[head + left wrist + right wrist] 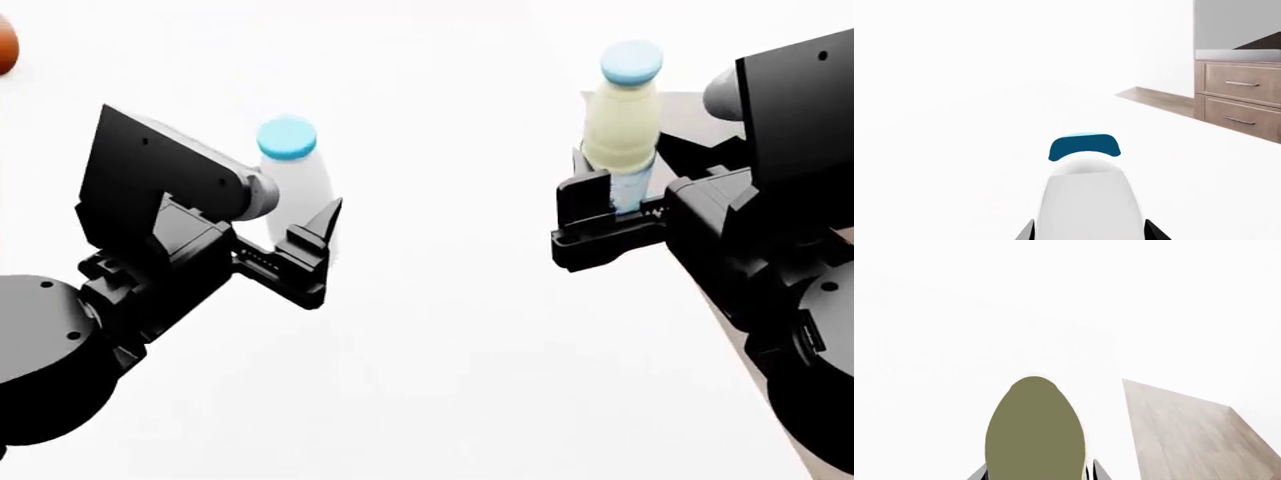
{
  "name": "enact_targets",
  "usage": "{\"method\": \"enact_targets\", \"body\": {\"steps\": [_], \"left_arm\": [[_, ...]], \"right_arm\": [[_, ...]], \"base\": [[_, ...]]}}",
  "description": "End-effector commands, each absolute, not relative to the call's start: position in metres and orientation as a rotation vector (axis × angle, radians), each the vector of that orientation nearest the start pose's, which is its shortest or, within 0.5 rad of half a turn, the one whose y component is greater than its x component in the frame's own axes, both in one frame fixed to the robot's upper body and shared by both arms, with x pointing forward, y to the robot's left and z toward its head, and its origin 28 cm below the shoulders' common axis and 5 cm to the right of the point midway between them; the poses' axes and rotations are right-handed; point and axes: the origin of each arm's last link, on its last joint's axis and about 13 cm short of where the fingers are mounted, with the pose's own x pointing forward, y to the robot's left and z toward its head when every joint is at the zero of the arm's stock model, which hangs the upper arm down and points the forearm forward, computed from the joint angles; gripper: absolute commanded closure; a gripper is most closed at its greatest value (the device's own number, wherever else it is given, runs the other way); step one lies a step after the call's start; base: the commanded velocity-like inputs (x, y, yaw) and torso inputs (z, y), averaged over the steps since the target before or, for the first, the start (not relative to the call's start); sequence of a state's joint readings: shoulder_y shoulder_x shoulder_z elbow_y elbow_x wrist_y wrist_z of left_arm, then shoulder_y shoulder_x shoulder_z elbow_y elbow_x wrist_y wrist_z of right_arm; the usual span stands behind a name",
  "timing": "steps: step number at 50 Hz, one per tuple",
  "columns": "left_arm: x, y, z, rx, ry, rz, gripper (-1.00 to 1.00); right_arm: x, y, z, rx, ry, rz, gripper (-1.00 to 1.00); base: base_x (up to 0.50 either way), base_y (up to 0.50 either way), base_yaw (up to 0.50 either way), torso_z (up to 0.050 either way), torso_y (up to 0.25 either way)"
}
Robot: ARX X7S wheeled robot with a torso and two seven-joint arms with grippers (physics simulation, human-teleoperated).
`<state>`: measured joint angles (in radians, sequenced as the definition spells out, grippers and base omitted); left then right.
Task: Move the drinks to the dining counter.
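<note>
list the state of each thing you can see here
white bottle: upright, capped, held by the left end effector
yellow bottle: upright, capped, held by the right end effector
counter: bare white surface beneath both arms
cabinet drawers: shut

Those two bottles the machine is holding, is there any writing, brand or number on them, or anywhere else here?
No readable text in any view.
White bottle in the left gripper: plain, no label showing.
Pale-yellow bottle in the right gripper: a blue strip shows between the fingers, but no legible print.
Wooden drawers: no markings.
</note>
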<state>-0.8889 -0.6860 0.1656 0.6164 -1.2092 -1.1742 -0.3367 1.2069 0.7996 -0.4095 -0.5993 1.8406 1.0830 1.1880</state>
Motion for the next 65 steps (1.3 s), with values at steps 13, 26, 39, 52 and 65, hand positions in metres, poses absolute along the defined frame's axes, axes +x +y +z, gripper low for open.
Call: {"method": "enact_targets", "body": {"steps": [13,26,39,52,65], "left_arm": [[0.2353,0.2498,0.2592,0.235,0.005,-0.427,1.00],[0.2348,0.2498,0.2566,0.238,0.024,-0.432,1.00],[0.2346,0.2497,0.2572,0.237,0.019,-0.432,1.00],[0.2342,0.2493,0.2576,0.238,0.017,-0.437,-1.00],[0.2336,0.2499,0.2583,0.237,0.015,-0.433,-1.00]], "right_arm": [[0.1982,-0.1213,0.3055,-0.225,-0.016,0.096,1.00],[0.1974,-0.1215,0.3052,-0.228,-0.016,0.092,1.00],[0.1967,-0.1220,0.3046,-0.225,-0.016,0.089,1.00],[0.1956,-0.1234,0.3042,-0.222,-0.017,0.086,1.00],[0.1955,-0.1240,0.3043,-0.221,-0.016,0.082,1.00]], "base": [[0.00,0.00,0.00,0.001,0.002],[0.00,0.00,0.00,0.001,0.002],[0.00,0.00,0.00,0.001,0.002],[0.00,0.00,0.00,0.000,0.002],[0.00,0.00,0.00,0.001,0.001]]}}
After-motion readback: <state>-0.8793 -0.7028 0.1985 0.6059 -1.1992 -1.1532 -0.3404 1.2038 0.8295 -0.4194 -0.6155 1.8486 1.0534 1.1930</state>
